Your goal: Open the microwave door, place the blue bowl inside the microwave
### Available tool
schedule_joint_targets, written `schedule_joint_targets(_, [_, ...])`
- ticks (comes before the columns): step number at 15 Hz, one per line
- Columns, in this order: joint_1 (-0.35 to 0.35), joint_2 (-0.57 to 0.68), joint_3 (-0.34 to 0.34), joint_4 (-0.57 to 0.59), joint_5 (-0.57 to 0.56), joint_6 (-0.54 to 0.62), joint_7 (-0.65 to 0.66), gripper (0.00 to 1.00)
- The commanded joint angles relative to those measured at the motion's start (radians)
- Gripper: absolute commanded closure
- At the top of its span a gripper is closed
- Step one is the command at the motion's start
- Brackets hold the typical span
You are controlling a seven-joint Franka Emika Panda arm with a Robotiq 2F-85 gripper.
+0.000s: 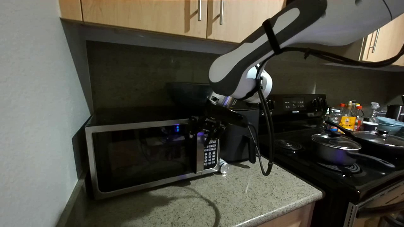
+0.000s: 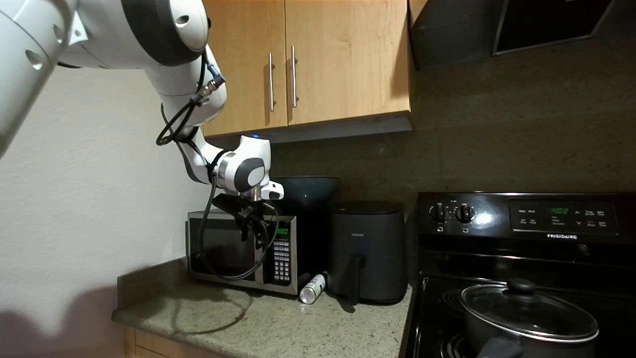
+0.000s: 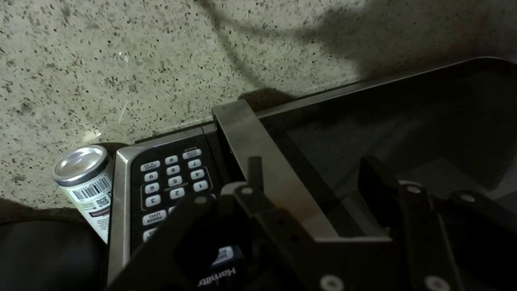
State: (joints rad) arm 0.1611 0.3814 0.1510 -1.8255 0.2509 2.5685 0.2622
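At the dark-glass, silver-framed microwave door (image 1: 142,160), opening is apparently being attempted; flat silver handle (image 3: 276,173) is being framed by parted black two-fingered gripper (image 3: 313,173); grip-and-pull presumably being needed.

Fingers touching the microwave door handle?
Cannot tell. In the wrist view, one of the fingers overlaps the handle, depth unclear; the other shows off to one side, over the door.

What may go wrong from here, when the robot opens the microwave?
The open jaws stand on either side of the handle; closing badly, they might slip when pulling.
A hard pull may drag the microwave and shake the bowl, which seems to rest on top.
The cable looping below the arm could catch on the door.
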Motion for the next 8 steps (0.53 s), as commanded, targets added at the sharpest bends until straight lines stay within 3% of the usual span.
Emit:
schedule_joint_targets(1, [-0.012,-0.005,0.011,-0.010,0.030,0.014,-0.034,0.66])
schedule_joint_targets(4, [0.012,-0.014,-0.021,-0.024,-0.030,0.026,0.005,0.85])
schedule_joint_targets(5, [0.017,-0.019,-0.030,-0.027,-0.054,0.012,0.005,0.41])
schedule_joint_targets(6, [0.006,0.000,-0.014,0.001,-0.022,-0.003,-0.001,0.70])
schedule_joint_targets(7, [0.007,0.000,-0.017,0.001,-0.030,-0.003,-0.001,0.69])
schedule_joint_targets(8, [0.008,0.000,-0.019,0.000,-0.034,-0.003,-0.001,0.38])
